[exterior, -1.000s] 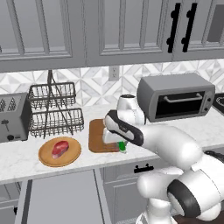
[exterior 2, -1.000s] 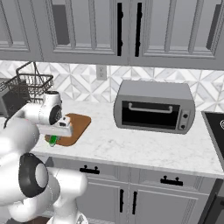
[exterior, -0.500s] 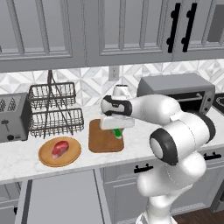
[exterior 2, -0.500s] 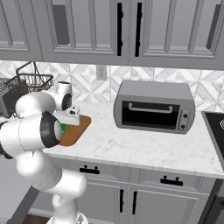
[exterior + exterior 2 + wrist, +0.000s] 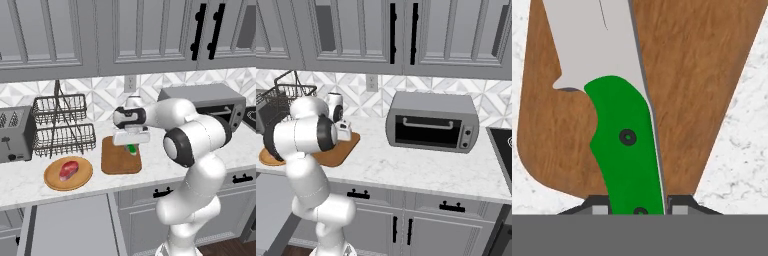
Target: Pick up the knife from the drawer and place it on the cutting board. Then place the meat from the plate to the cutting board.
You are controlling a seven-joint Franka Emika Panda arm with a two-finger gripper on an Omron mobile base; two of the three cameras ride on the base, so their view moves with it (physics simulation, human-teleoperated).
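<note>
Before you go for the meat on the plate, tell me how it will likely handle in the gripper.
The meat is a small rounded lump, so it probably yields and may slip between narrow fingers. It lies flat on the plate, so rolling looks unlikely. The gripper is shut on the knife for now.

On the table (image 5: 150,170), the plate (image 5: 68,174) with the meat (image 5: 69,168) lay left of the cutting board (image 5: 120,156); the knife (image 5: 132,149) hung over the board.

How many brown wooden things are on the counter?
2: the round plate with the meat on it, left, and the cutting board beside it, under the gripper and knife.
</note>
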